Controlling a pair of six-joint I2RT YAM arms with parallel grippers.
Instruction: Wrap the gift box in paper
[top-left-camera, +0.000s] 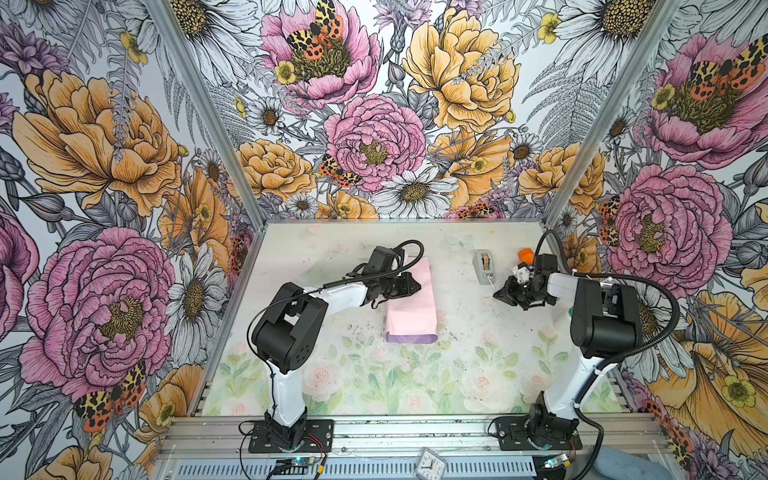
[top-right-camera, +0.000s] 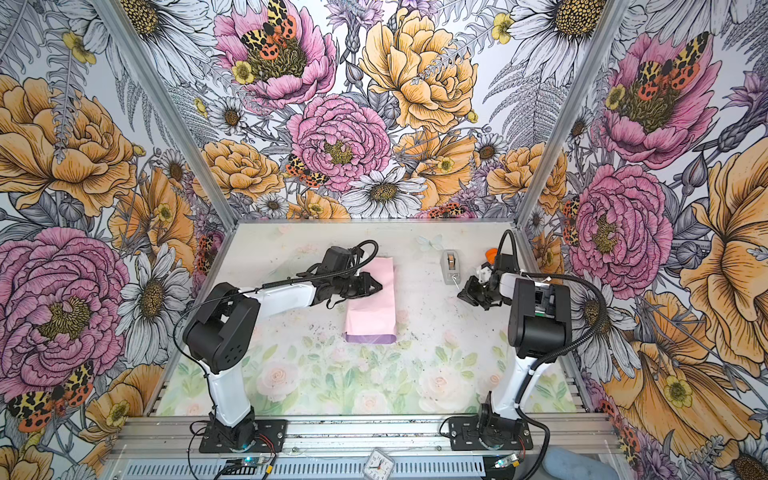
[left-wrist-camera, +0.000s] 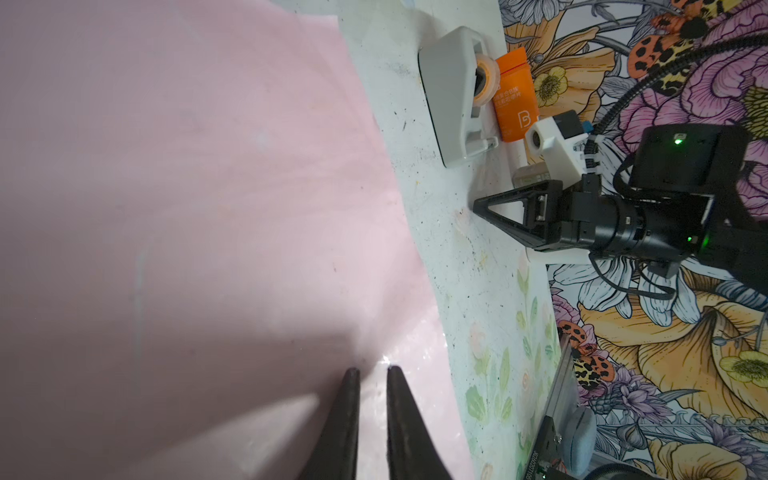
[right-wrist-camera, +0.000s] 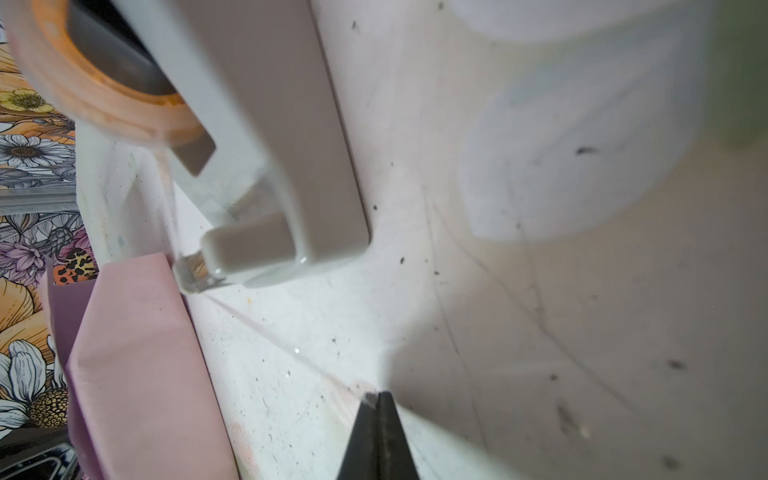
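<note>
Two arms, one parcel: the paper (top-left-camera: 411, 316), pink face out, lies mid-table, long axis near-to-far, presumably over the gift box (itself unseen). Left gripper (top-left-camera: 417, 286), jaws slightly parted, rests on it; right gripper (top-left-camera: 497, 294), well to its right by the tape dispenser (top-left-camera: 483, 266), pinches a tape strip (right-wrist-camera: 291, 348).

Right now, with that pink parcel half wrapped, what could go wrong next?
1. The right tool is shut on what looks like a thin tape strip joined to the dispenser. Pulling might drag or tip the dispenser rather than tear the tape.
2. Only the left tool, jaws slightly apart, seems to press on the folded paper. If it lifts, the fold may spring open.
</note>
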